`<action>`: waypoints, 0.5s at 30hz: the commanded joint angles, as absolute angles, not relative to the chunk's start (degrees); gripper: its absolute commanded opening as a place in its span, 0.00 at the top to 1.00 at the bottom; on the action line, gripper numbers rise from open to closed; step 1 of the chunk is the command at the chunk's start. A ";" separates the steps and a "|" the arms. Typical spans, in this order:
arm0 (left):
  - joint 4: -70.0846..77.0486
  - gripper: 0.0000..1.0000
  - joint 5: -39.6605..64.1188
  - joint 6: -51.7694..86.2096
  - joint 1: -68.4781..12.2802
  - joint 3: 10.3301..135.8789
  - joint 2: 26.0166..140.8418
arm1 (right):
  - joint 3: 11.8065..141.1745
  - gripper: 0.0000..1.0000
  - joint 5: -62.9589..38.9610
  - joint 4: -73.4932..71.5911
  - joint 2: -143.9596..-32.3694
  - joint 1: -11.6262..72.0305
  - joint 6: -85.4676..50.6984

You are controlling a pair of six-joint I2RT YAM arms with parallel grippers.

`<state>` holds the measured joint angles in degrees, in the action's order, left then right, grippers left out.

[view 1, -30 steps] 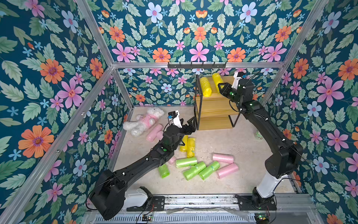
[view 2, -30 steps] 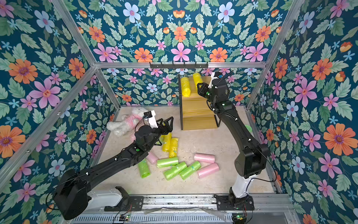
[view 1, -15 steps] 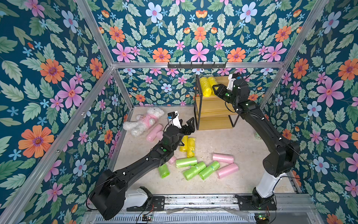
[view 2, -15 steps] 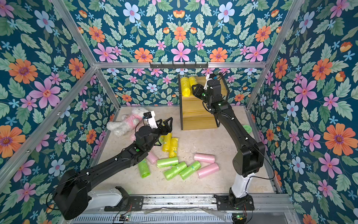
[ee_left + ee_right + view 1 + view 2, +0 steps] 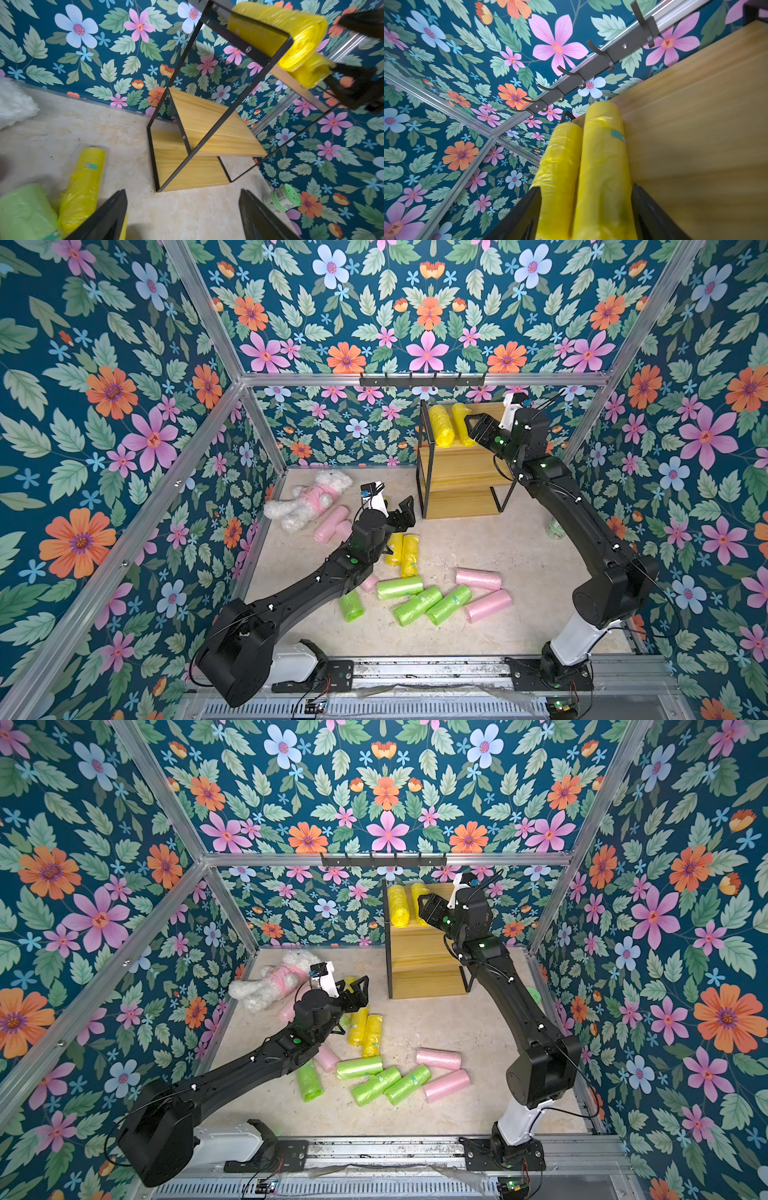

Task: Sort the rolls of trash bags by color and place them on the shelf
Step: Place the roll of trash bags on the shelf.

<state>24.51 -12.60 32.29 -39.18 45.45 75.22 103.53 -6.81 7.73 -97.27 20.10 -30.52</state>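
Room: we're boxed in by dark teal floral wallpaper [image 5: 415, 302], pink, orange and blue blooms everywhere, with silver aluminium rails [image 5: 540, 379] along the seams.
Back rail: a black hook rack [image 5: 422, 380] is mounted there, just above the shelf.
Surface: a pale beige floor [image 5: 519, 547], stone-mottled, with a few dark specks showing in the left wrist view.
Shelf: the shelf [image 5: 457, 485] stands against the back wall, three wood boards in a thin black frame.
Top board: two yellow rolls [image 5: 441, 427] lie side by side and touching, at the board's left end in both top views.
Right gripper: the right gripper [image 5: 471, 429] is up at the top board, fingers parted, one on either side of those two rolls, which rest on the wood.
Left gripper: the left gripper [image 5: 401, 514] hangs well above the floor, fingers spread wide, nothing between them.
Loose rolls: a yellow pair [image 5: 403, 549] lies just beside the left gripper. Four green rolls [image 5: 417, 605] are strung out nearer the front, with pink rolls [image 5: 478, 578] to their right and more by the toy.
Bystanders: a white plush toy [image 5: 307, 499] lies at the back left, and a green-lidded jar [image 5: 282, 197] sits by the right wall.
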 commanded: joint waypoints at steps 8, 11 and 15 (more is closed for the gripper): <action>6.46 0.17 -4.66 26.40 -37.97 49.92 84.25 | 95.54 0.22 -1.95 9.48 -85.13 19.90 -21.30; 2.24 0.20 -4.82 24.92 -37.97 52.18 87.85 | 87.54 0.21 -0.53 8.55 -78.90 21.30 -18.99; -1.73 0.25 -3.86 22.87 -38.01 56.07 92.72 | 78.59 0.21 1.64 8.65 -72.38 23.47 -17.61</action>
<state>3.07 -5.23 25.41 -37.98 54.24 90.91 82.19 -1.10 9.41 -75.24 22.57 -20.25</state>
